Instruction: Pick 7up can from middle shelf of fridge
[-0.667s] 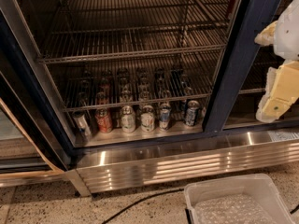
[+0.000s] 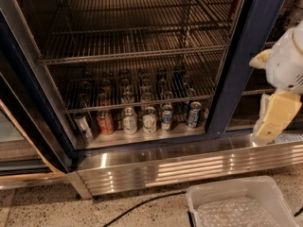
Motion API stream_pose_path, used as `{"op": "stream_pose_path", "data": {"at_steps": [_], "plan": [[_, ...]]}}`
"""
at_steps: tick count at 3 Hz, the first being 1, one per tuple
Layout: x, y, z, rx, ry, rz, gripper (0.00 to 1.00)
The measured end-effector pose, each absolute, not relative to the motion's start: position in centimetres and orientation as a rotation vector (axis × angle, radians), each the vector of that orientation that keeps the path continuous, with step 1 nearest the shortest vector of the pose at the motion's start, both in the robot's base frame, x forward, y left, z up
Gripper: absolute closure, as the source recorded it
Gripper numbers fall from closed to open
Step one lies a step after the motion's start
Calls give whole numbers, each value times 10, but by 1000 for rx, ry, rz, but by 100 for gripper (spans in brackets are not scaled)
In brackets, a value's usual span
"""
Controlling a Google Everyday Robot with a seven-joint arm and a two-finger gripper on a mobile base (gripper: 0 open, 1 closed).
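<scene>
Low in the dark navy glass-door fridge [image 2: 235, 79], the small silver-white, green-printed 7up can [image 2: 129, 121] stands upright on the shiny metal bottom shelf [image 2: 142, 137]. The white-and-yellow gripper [image 2: 272, 119] hangs well right, outside; it is fully open.

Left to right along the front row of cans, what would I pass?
Tilted silver can, red can, pale silver can, silver-white can with green print, blue-and-white can, second blue-and-white can, cream gripper at far right.
</scene>
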State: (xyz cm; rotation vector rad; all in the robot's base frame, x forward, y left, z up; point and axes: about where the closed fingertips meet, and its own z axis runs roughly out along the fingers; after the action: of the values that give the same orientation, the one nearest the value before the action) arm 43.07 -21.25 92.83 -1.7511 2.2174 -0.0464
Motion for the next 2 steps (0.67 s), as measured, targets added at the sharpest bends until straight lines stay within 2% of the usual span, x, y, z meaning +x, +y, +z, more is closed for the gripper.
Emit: {"op": "stream_pose_path", "data": {"at_steps": [2], "plan": [[421,-210,817,-1824,2128,97,0]]}}
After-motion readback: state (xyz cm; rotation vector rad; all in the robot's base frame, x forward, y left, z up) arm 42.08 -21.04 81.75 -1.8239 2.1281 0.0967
